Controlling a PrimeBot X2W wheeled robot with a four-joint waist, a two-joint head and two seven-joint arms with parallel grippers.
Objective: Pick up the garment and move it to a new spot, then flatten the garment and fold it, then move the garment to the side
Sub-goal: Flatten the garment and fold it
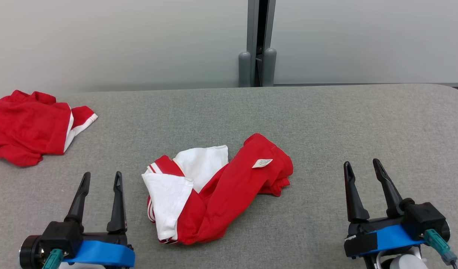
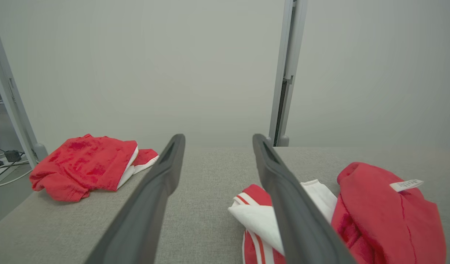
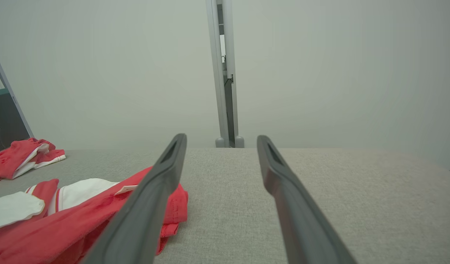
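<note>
A small white tag (image 1: pixel 262 163) is sewn to the red part of the garment (image 1: pixel 229 194), and there seems to be faint grey print on it, though it is too small and blurred to read in either the head view or the left wrist view. The garment lies crumpled near the middle of the grey cloth-covered table (image 1: pixel 344 123), closer to the near edge. Its red body runs slantwise from lower left to upper right, with white panels and red-and-white striped trim bunched at its left end (the tagged end is the one furthest from the left arm). The left gripper (image 1: pixel 103 173) is raised well above the table just to the left of the garment. Its two dark fingers are spread apart with nothing between them, and it is not touching the cloth. The right gripper (image 1: pixel 361 162) is well off to the right of the garment over bare table, its fingers also standing wide and holding nothing. A second garment (image 1: pixel 31 127), red with a white edge, lies rumpled at the far left of the table. Behind the table is a pale wall (image 1: pixel 120 41) split by a grey upright post (image 1: pixel 258 41).
</note>
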